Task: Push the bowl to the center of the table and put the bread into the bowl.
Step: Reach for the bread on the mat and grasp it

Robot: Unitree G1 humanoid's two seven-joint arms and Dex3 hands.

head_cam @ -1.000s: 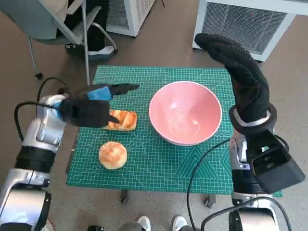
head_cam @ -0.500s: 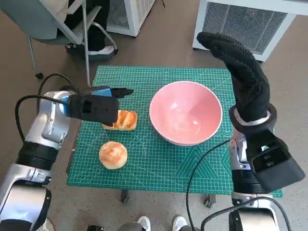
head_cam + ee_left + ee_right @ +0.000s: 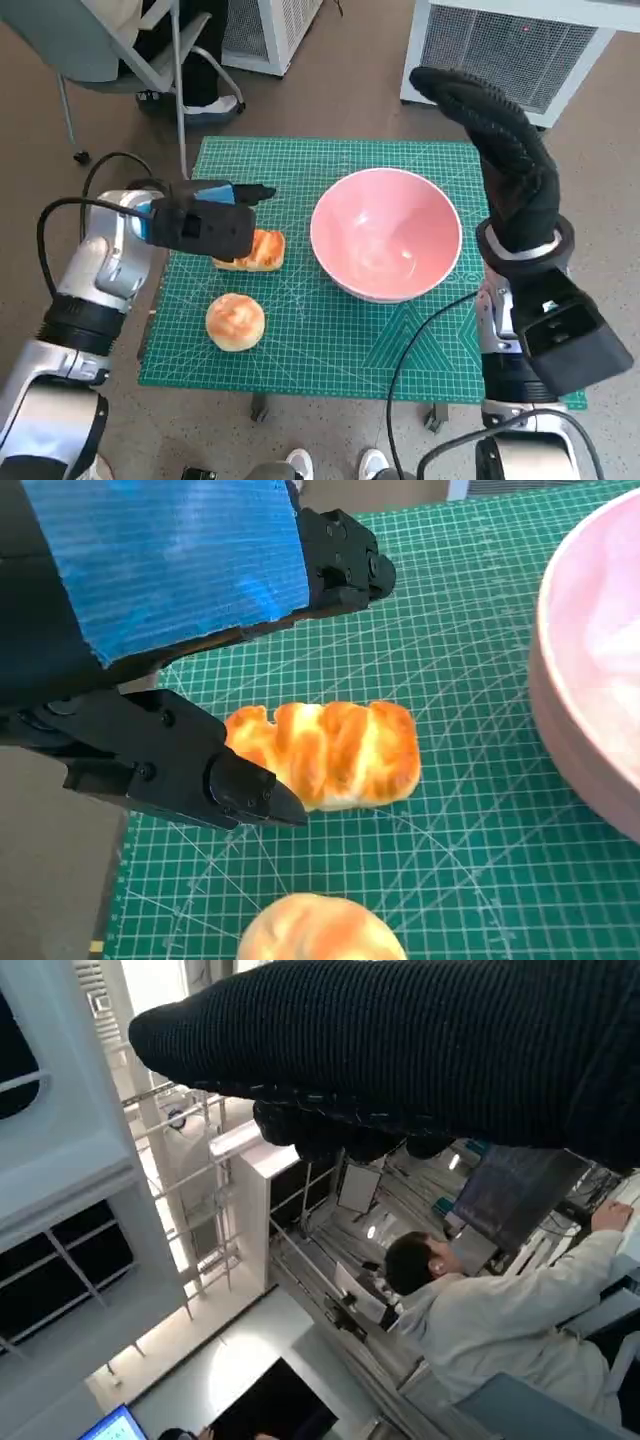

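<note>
The pink bowl [image 3: 386, 233] stands right of the middle of the green cutting mat [image 3: 320, 330]; its rim [image 3: 590, 680] shows in the left wrist view. A ridged golden bread roll [image 3: 258, 251] [image 3: 325, 752] lies left of the bowl. A round bun [image 3: 235, 321] [image 3: 318, 930] lies nearer the front edge. My left hand [image 3: 205, 218] [image 3: 190, 650] hovers over the ridged roll, fingers apart above and beside it, holding nothing. My right hand [image 3: 500, 150] [image 3: 400, 1060] is raised upright at the bowl's right side, fingers straight, empty.
A chair [image 3: 120, 50] with a person's legs stands at the far left. White grilled units [image 3: 510, 45] stand behind the table. Black cables [image 3: 420, 350] hang by my right forearm. A person [image 3: 480, 1310] in white shows in the right wrist view.
My left hand has drawn in over the ridged roll and turned, covering its left end. The right hand has barely shifted. Bowl and breads lie as before.
</note>
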